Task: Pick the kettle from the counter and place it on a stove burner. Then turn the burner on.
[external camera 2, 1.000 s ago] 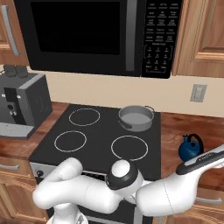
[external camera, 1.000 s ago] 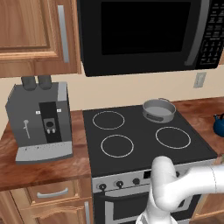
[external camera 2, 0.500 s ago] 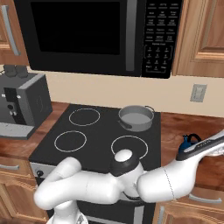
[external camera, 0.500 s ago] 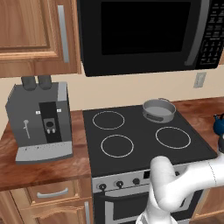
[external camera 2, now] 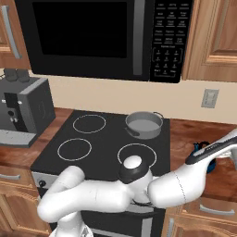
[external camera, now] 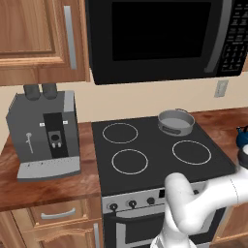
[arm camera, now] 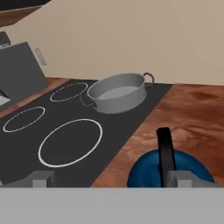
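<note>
The kettle point(arm camera: 168, 168) sits on the table point(arm camera: 192, 113) right of the cooktop point(arm camera: 87, 127), close to its edge. Our jaws hang just above it, spread wide and holding nothing; the right fingertip point(arm camera: 183, 179) lines up with the black handle point(arm camera: 165, 151) while the left one hangs over the glass.

Risk 1: the jaws are not centred on the handle. If we descend now, one finger may strike the handle or the rounded body and push the kettle aside.

Risk 2: the handle is thin; an off-centre grip may let the kettle swing.

The burner point(arm camera: 70, 142) lies near left, unobstructed. The pot point(arm camera: 116, 92) occupies the far ring beside it; we must carry the kettle clear of the pot.
</note>
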Robot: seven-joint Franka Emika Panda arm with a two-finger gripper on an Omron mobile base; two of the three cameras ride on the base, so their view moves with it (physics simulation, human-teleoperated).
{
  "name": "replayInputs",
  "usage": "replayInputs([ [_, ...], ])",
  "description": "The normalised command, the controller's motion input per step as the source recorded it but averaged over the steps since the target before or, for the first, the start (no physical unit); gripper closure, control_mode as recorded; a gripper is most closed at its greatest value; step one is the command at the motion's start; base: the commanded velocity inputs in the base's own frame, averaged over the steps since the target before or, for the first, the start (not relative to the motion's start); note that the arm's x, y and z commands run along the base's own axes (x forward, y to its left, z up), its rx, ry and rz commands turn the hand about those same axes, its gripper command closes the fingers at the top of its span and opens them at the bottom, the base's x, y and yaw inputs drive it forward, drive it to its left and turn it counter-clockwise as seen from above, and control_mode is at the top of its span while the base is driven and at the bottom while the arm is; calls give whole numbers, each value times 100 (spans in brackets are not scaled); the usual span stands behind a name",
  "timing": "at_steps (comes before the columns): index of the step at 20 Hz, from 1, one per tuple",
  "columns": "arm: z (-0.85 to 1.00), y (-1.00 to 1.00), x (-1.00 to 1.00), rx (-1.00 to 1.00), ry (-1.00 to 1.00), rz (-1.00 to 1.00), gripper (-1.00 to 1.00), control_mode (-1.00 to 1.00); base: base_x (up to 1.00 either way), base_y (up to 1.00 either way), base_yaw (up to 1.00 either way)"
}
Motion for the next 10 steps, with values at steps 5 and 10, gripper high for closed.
replayInputs([
  [5,-26,34,41,-1,2,-7,-100,-100,0,0,0],
  [10,-7,14,37,-2,14,-2,-100,-100,0,0,0],
])
